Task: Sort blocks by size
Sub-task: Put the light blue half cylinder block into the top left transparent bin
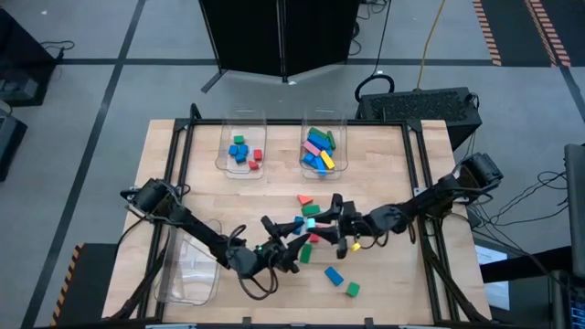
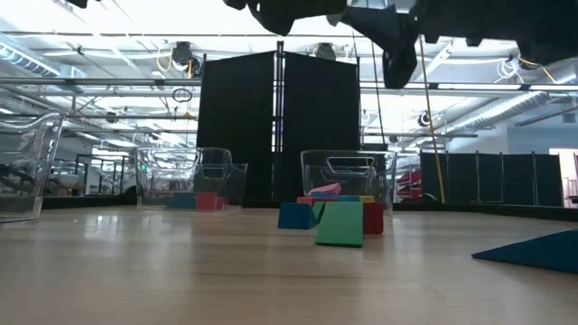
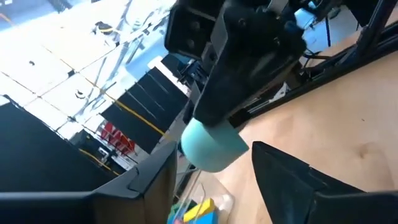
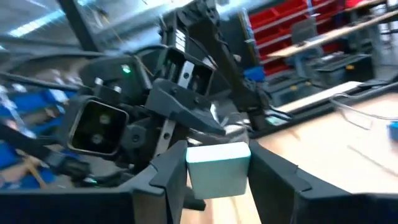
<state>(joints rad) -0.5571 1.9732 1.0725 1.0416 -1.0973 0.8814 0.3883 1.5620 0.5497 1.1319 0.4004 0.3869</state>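
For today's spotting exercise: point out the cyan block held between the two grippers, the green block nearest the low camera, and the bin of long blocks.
cyan block (image 4: 218, 168), right wrist view, its front face.
green block (image 2: 340, 224), low view, its facing side.
bin of long blocks (image 1: 340, 165), high view, its right rim.

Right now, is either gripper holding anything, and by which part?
Yes. The right gripper holds a cyan block by its two side faces. The left gripper is around the block's other end, its grip unclear.
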